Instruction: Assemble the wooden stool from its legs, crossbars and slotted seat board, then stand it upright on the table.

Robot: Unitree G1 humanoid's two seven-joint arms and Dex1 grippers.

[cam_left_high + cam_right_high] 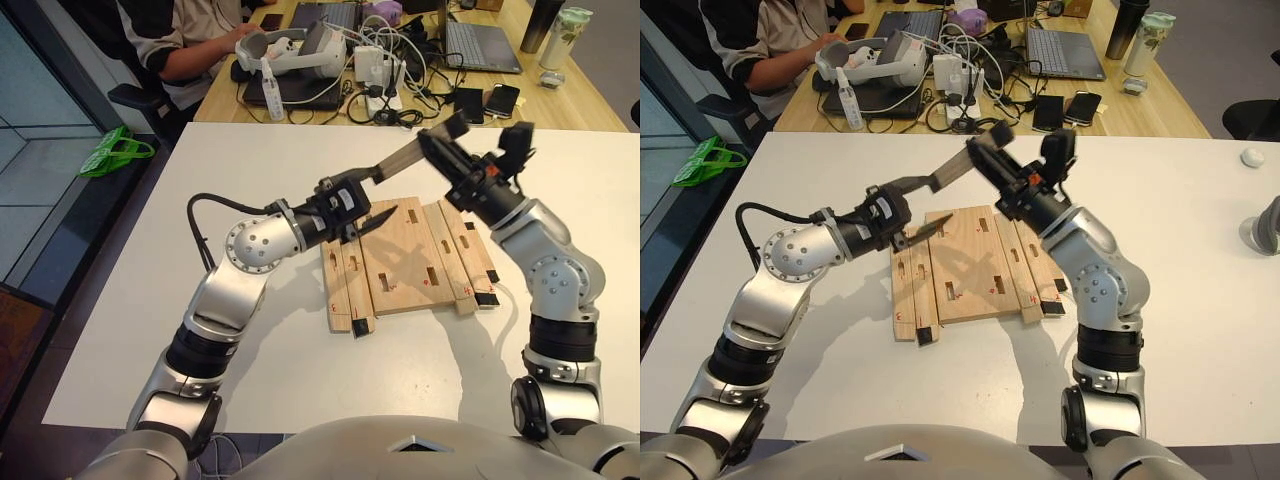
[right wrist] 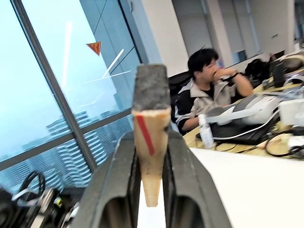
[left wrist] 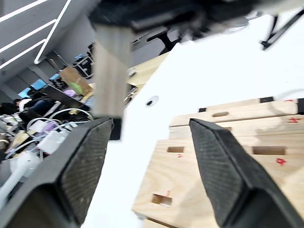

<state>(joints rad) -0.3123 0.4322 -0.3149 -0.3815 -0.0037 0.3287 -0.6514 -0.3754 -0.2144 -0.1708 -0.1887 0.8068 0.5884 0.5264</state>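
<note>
Right gripper is clamping the light, rigid crossbar by one end, left gripper is gaping open, and mid-shaft is looking like the safest hold.

The white table is brightly and evenly lit from overhead; only soft, pale shadows are thrown on it around the wooden boards; its surface is washed nearly blank in the left wrist view; hazy daylight is admitted through the window, against which the right gripper, clamped on the wooden crossbar, is seen dark.
</note>
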